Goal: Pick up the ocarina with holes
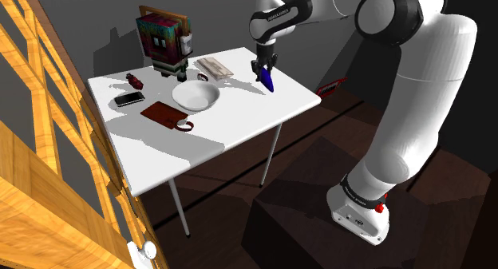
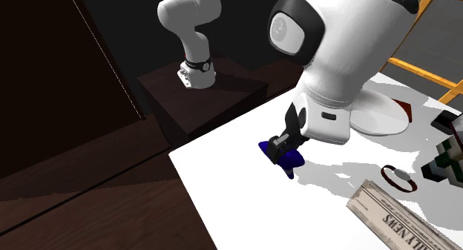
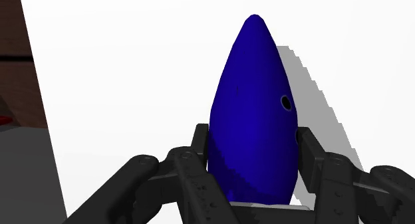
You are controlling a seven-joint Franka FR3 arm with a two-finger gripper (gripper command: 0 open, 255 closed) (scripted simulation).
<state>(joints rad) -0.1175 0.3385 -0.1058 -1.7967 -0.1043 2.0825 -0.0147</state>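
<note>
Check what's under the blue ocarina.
The white table, with the shadow of the ocarina on it. The tool clasps its wide end and covers the spot beneath, so table contact can't be seen.

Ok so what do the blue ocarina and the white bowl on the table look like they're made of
The ocarina is deep blue, smooth and even, with no grain and clean round holes. It might be glazed ceramic or plastic; the look leaves it open. The bowl is drawn plain matte white with no texture, so its material cannot be told.
</note>
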